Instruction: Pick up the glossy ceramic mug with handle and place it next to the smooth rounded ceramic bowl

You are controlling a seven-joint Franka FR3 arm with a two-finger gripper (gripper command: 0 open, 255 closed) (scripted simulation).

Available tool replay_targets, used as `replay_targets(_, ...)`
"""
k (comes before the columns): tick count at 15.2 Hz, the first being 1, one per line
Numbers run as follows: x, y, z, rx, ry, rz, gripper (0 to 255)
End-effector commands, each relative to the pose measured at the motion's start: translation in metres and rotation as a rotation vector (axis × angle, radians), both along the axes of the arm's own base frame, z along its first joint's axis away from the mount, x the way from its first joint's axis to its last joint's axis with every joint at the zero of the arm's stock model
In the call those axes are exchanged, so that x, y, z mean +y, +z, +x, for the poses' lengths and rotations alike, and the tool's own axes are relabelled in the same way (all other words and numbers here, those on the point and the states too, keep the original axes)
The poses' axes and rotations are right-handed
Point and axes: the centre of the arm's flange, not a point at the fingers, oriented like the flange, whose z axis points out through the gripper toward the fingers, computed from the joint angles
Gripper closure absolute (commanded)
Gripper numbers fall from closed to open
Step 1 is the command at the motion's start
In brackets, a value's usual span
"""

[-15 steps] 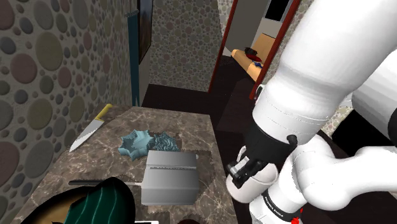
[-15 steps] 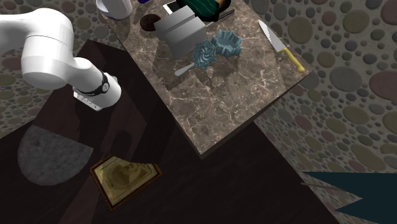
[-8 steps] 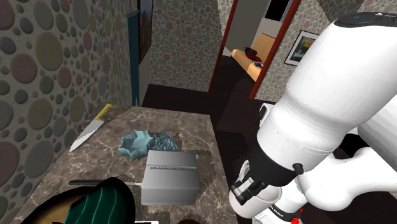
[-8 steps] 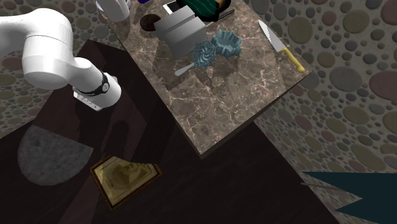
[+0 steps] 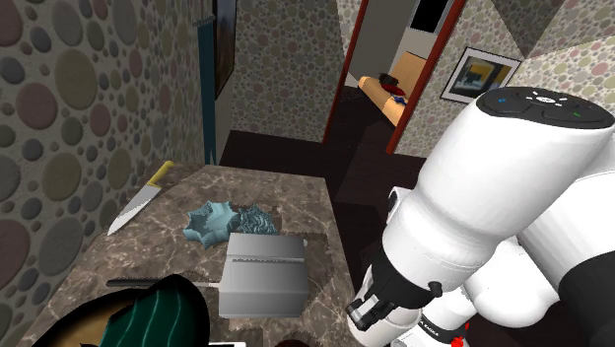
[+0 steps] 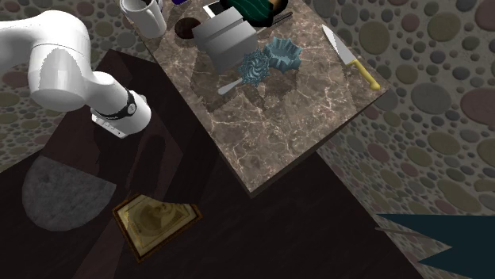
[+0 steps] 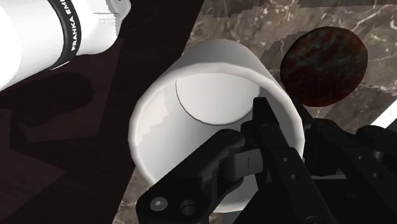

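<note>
Marble-topped table point(image 5: 268, 193) in the shoulder view carries one knife point(image 5: 138, 202), one grey box point(image 5: 263, 274) and two blue shell-shaped pieces point(image 5: 209, 223). Second exterior view: one white mug point(image 6: 144, 14) at the table's corner. Wrist view: jaws clamped on the mug's rim, beside one dark disc point(image 7: 324, 67).

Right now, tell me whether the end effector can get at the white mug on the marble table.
Yes. The end effector already grips the white mug by its rim; the dark disc beside it lies clear of the way.
</note>
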Motion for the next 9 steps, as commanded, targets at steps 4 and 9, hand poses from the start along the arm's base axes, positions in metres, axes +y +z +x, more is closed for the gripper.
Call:
replay_targets(4,0.0,-0.026,0.0,0.0,0.0,0.0,255)
replay_targets(9,0.0,-0.053,0.0,0.0,0.0,0.0,255)
